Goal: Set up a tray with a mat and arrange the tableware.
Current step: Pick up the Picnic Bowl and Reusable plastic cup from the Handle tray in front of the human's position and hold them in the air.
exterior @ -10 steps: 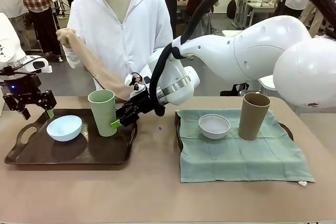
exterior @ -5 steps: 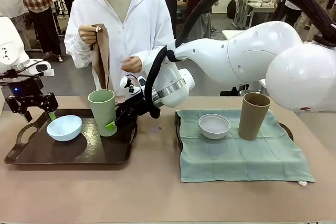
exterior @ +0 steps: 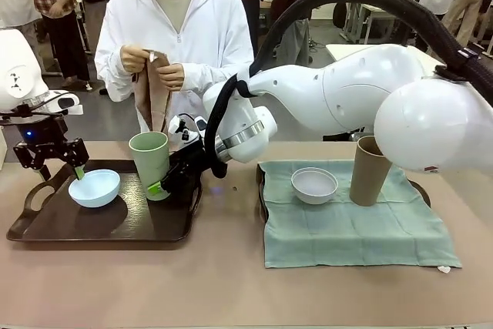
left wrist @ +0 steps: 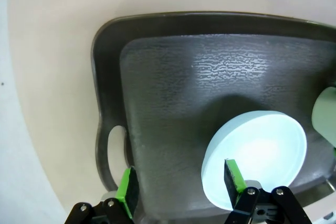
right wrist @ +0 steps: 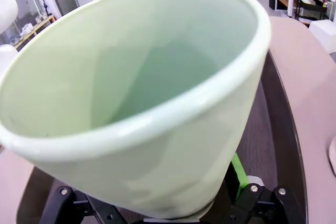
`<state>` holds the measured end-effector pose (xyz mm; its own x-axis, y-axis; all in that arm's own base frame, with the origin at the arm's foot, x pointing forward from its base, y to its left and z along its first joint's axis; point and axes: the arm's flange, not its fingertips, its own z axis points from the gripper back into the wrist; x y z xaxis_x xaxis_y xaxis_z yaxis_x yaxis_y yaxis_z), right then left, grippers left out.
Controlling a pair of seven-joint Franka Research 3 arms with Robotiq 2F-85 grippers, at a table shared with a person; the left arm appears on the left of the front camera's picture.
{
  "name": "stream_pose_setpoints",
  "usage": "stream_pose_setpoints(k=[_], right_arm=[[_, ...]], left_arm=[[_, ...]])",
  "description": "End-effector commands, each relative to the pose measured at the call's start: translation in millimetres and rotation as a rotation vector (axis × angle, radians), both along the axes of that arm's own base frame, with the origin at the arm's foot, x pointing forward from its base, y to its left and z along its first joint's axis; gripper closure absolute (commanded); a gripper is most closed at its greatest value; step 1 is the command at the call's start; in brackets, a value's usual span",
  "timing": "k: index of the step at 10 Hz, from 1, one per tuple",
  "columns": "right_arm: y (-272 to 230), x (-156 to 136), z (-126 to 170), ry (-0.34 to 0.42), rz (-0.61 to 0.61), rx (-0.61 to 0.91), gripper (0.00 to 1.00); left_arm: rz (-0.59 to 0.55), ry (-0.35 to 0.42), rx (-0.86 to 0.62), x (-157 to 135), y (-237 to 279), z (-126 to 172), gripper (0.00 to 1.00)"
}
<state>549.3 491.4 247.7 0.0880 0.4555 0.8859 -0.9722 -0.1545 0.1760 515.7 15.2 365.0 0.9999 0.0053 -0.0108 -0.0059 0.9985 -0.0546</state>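
Note:
On the dark brown tray [exterior: 46,229] at the left stand a pale blue bowl [exterior: 94,187] and a tall light green cup [exterior: 150,161]. My right gripper [exterior: 158,184] has reached across and stands open, its fingers on either side of the cup's [right wrist: 136,93] base. In the right wrist view one green pad [right wrist: 239,174] shows beside the cup; the other finger is hidden. My left gripper [exterior: 60,169] hovers open over the bowl's left rim. One pad [left wrist: 231,176] is above the bowl [left wrist: 257,156], the other above the bare tray [left wrist: 168,93]. A green mat [exterior: 347,229] on the right carries a greyish-white bowl [exterior: 313,184] and a brown cup [exterior: 371,169].
A person in a white hooded top stands at the far side, both hands holding a hanging brown cloth [exterior: 155,94] just behind the green cup. A second dark tray [exterior: 260,182] lies under the green mat. Bare tabletop [exterior: 231,283] runs along the near edge.
My right gripper has slid left until its fingers flank the green cup's base. The person has brought the brown cloth in front of the chest with both hands. My left gripper has barely moved.

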Motion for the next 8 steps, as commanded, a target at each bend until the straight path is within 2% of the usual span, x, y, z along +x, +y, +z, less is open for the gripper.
stream_pose_setpoints(k=[1,4,5,6,7,8], right_arm=[[8.2,7.1,-1.1,-0.004,-0.004,-0.008,0.00],[9.7,7.9,-1.1,-0.005,-0.012,-0.004,0.00],[7.9,7.8,-1.4,-0.009,0.004,-0.001,0.59],[7.7,7.5,-1.6,-0.009,0.009,-0.002,0.59],[7.1,8.6,-1.5,-0.010,0.006,0.000,1.00],[6.8,8.0,-1.5,-0.009,0.007,-0.001,1.00]], left_arm=[[0.022,0.013,0.000,11.2,-6.2,-5.0,0.15],[0.014,0.056,-0.005,12.7,-14.3,-18.1,0.15],[-0.005,0.059,-0.016,12.7,-13.7,-21.7,0.29],[0.007,0.062,-0.008,12.4,-14.3,-22.3,0.65],[0.008,0.063,-0.010,13.3,-14.1,-21.4,0.81],[0.009,0.063,-0.012,12.3,-13.1,-20.2,1.00]])
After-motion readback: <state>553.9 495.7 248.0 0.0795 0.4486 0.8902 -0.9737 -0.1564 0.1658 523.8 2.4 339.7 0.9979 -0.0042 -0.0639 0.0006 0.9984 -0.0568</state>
